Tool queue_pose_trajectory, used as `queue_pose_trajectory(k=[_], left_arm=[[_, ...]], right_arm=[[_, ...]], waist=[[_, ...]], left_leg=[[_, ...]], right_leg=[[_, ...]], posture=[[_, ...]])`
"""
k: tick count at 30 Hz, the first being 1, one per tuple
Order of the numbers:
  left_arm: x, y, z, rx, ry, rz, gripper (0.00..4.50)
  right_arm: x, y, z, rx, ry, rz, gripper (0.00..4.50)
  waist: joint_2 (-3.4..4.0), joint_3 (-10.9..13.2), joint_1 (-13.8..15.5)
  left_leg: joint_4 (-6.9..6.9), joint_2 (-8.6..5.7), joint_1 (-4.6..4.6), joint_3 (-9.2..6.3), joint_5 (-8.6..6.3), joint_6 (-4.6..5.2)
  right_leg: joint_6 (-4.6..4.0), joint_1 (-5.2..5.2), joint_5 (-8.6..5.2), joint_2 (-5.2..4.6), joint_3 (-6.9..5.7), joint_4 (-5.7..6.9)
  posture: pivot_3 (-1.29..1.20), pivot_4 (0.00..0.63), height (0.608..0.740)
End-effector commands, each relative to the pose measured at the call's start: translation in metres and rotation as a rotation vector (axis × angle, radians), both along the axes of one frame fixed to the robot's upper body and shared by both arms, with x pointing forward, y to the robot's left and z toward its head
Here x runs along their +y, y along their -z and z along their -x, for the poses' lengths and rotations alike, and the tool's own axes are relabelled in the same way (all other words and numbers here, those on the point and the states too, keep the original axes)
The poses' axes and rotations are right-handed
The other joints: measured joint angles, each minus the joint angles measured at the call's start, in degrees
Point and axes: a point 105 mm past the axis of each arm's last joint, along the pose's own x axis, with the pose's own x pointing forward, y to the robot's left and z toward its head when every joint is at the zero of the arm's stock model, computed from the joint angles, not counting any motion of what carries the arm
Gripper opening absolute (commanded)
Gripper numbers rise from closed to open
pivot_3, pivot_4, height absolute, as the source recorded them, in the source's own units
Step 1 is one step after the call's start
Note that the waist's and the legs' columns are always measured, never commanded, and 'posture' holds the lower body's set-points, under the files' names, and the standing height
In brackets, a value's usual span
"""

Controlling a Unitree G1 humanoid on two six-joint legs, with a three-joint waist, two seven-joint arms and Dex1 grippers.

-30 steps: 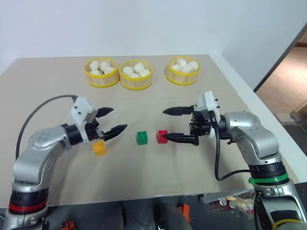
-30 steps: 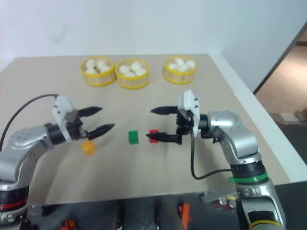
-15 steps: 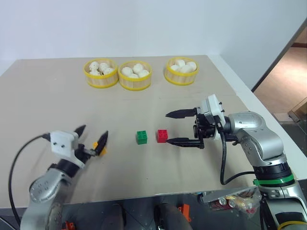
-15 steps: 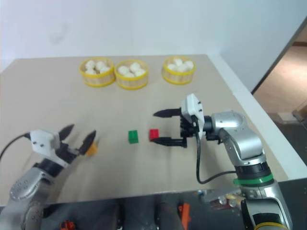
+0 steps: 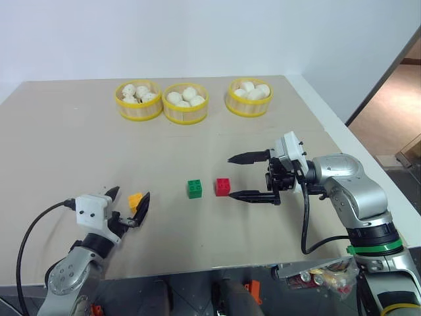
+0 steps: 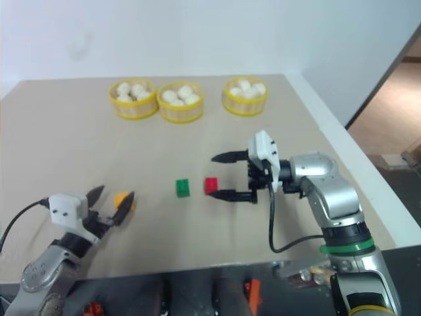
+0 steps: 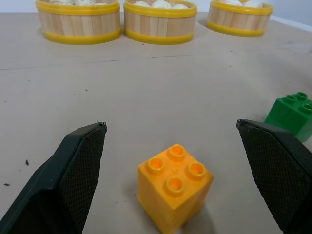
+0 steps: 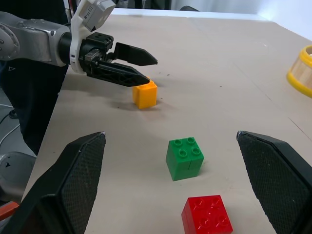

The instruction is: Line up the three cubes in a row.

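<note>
Left wrist view: the small orange-yellow studded plastic cube (image 7: 174, 192) is being framed by the released left gripper (image 7: 175, 180), probably for grasping and aligning.

My right gripper (image 6: 223, 176) hangs open just beside the red cube (image 6: 211, 185), the green cube (image 6: 183, 187) next beyond it. My left gripper (image 6: 111, 201) is spread around the orange-yellow cube (image 6: 122, 198). Three bun baskets (image 6: 180, 101) sit well beyond.
</note>
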Motion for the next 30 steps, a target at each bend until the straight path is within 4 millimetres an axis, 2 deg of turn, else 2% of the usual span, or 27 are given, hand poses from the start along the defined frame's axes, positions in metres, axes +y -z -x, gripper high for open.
queue_pose_trajectory(k=[1,18,22,30], left_arm=[[-0.002,-0.004,-0.001,-0.007,-0.011,-0.010,4.44],[-0.002,0.013,-0.003,0.093,-0.024,-0.005,4.44],[0.004,0.018,-0.002,0.111,-0.053,-0.016,3.34],[0.011,0.028,-0.002,0.136,-0.067,-0.032,3.34]], right_arm=[[-0.002,-0.007,-0.001,-0.035,-0.001,0.004,4.50],[-0.002,-0.003,0.002,-0.025,-0.009,0.018,4.50],[-0.002,-0.002,0.002,-0.026,-0.011,0.018,4.50],[-0.001,-0.002,0.003,-0.029,-0.014,0.019,4.50]], waist=[[0.00,0.0,0.0],[0.00,0.0,0.0],[0.00,0.0,0.0],[0.00,0.0,0.0]], left_leg=[[0.00,0.00,0.00,0.00,0.00,0.00],[-0.01,0.00,-0.01,0.00,-0.02,-0.02],[-0.01,0.00,-0.02,0.00,-0.02,-0.03],[-0.01,0.00,-0.03,0.00,-0.03,-0.04]], right_leg=[[0.00,0.00,0.00,0.00,0.00,0.00],[0.00,-0.03,0.00,0.00,0.00,-0.02],[-0.01,-0.03,-0.01,0.00,0.00,-0.03],[-0.01,-0.06,-0.01,0.00,0.00,-0.03]], posture=[[0.00,0.150,0.740],[0.00,0.150,0.740],[0.00,0.150,0.740],[0.00,0.150,0.740]])
